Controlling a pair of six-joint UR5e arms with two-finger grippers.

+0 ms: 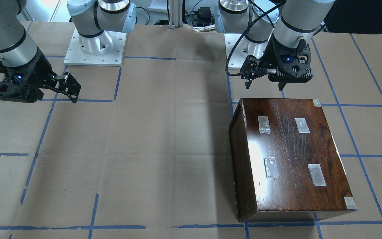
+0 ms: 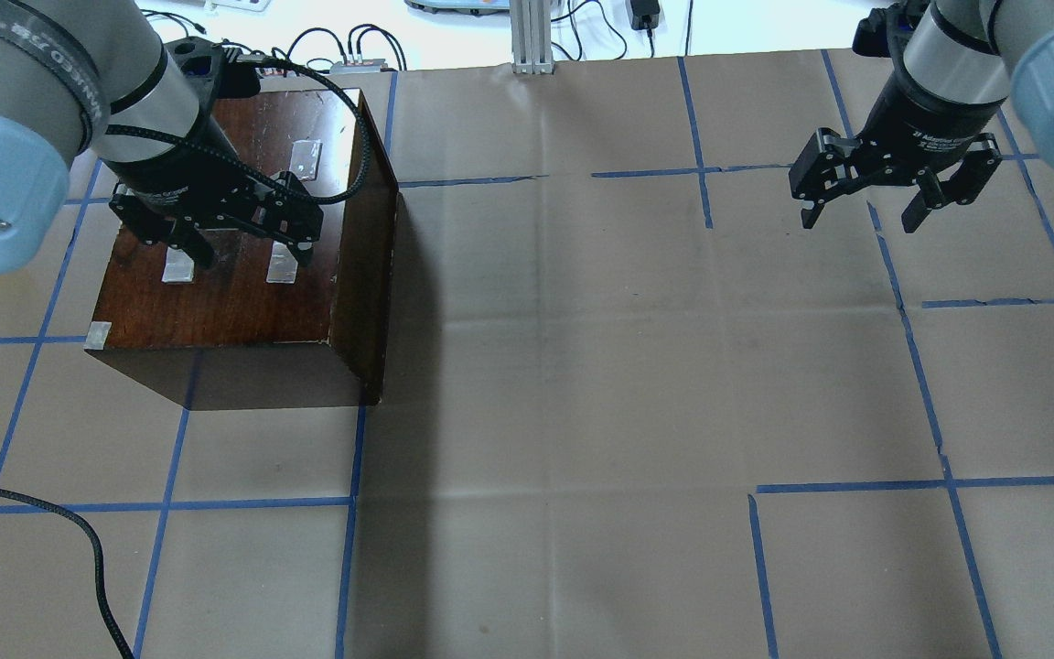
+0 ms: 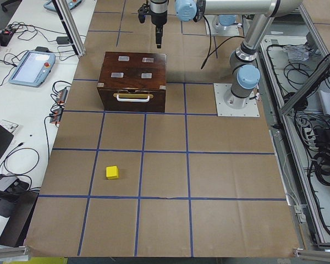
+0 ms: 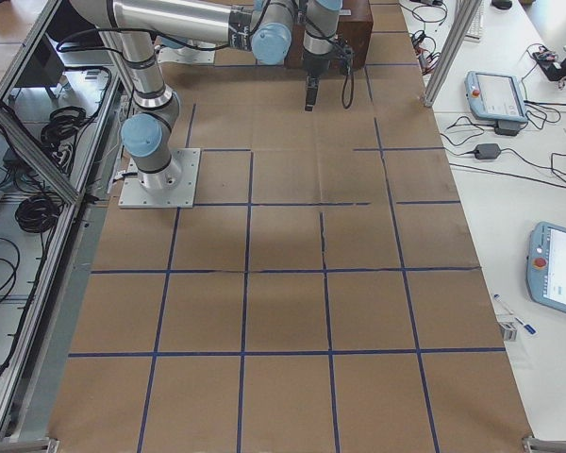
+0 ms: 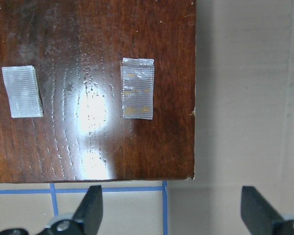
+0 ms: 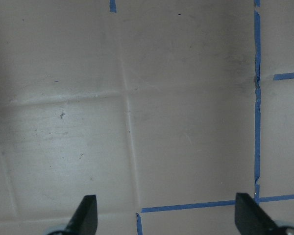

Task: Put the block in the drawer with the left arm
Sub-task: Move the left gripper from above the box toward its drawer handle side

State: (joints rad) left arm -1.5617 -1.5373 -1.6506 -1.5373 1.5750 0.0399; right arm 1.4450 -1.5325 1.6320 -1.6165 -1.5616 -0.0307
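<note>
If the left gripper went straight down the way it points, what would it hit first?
Probably the wooden cabinet at its top corner, or the paper-covered table just beside it; the left gripper hangs over that edge, depth unclear.

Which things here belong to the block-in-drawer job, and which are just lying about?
For the job:
yellow block on the paper
drawer, shut, in the cabinet front
left gripper, open, above the cabinet top

Just there:
right gripper, open, over bare paper
tape patches on the cabinet top
tablet on the side bench
</note>
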